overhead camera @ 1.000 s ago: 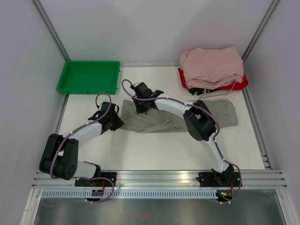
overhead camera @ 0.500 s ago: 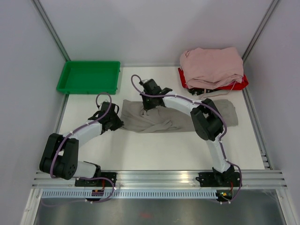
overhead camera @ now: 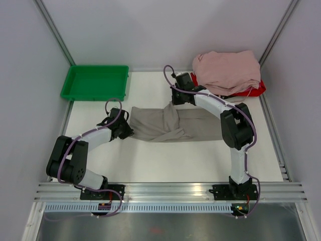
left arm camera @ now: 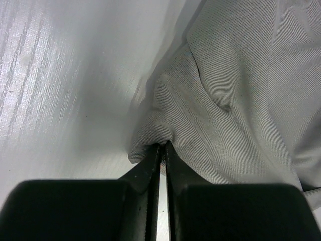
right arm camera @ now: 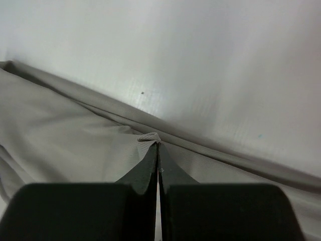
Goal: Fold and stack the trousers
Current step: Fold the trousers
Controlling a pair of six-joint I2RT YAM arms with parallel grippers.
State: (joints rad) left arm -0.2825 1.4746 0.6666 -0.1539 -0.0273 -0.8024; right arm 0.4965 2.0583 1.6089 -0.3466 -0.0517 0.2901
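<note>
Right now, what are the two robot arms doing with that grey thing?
Both arms are pinching the taupe trousers, which lie rumpled on the white table. The left end effector is shut on the cloth at their left end; the right end effector is shut on a fold at their far edge.

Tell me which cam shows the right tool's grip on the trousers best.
Right wrist: the right tool is shut on a small peak of the trousers at its tips. Top external shows cloth peaked toward that tool, jaws hidden. Left wrist shows only the left tool pinching another fold.
</note>
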